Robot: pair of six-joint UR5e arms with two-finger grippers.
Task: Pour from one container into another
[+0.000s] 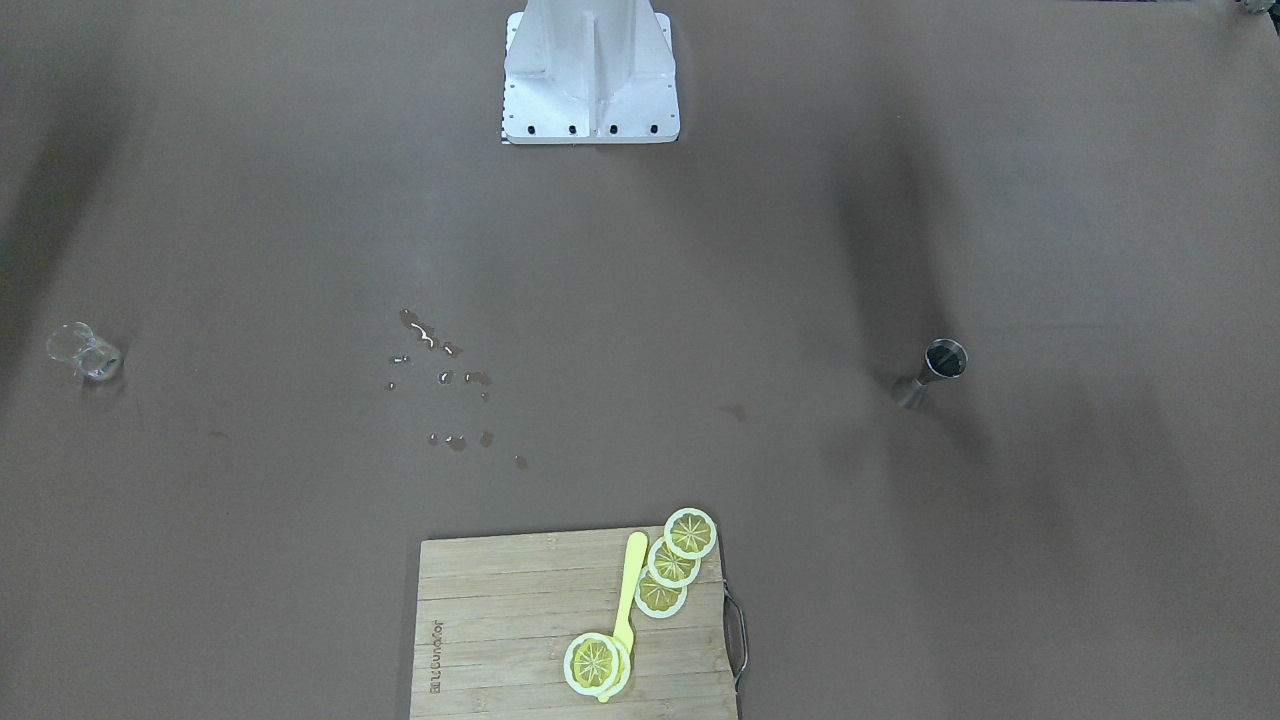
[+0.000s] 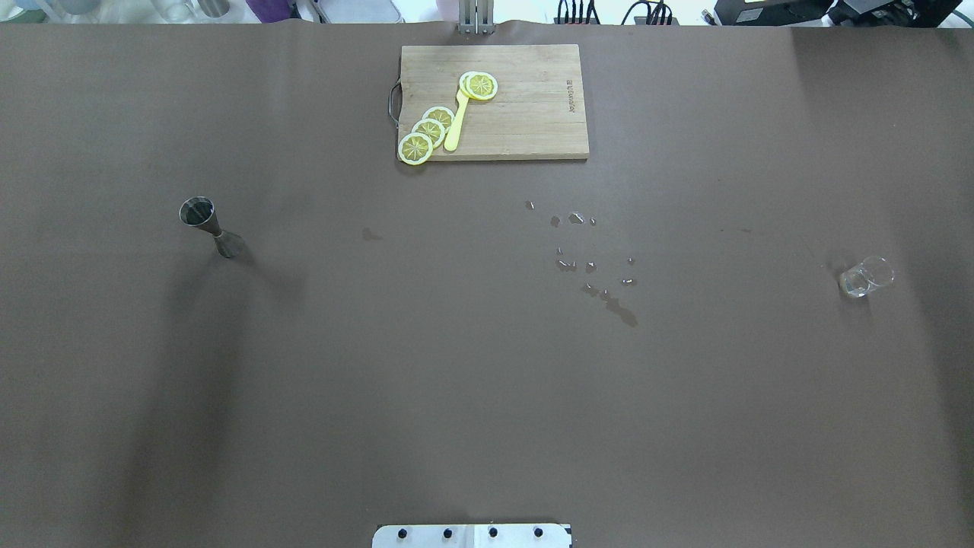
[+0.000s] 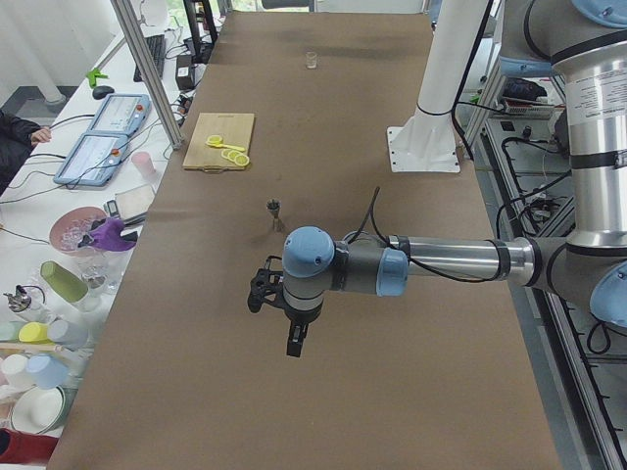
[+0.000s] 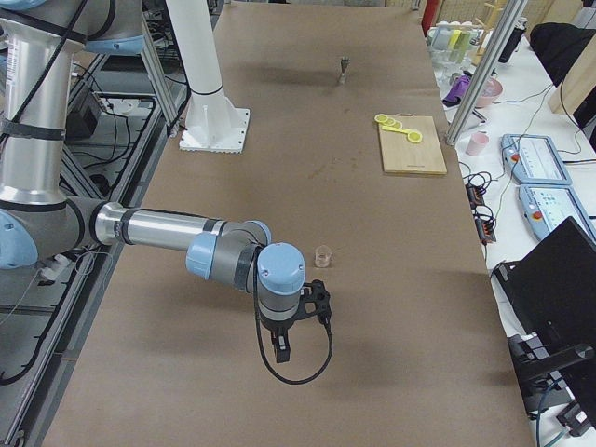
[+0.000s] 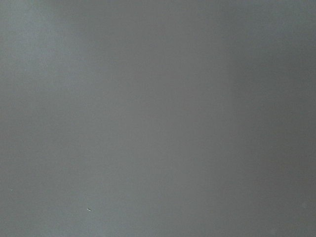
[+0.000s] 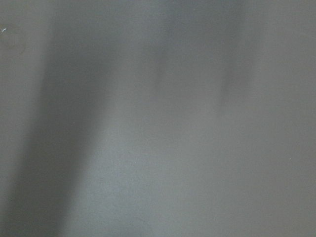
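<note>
Metal cup [image 2: 199, 213] upright on bench [image 2: 456, 380], robot's left side; small glass [image 2: 866, 277] far right, well apart. Left tool [image 3: 294, 345] and right tool [image 4: 281, 352] hang above bench, each near its own end. Can't tell if spread or pressed together.

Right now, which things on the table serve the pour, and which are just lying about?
For the pour: jigger, glass.
Lying about: board, lemon slices, yellow utensil, spilled drops.
</note>
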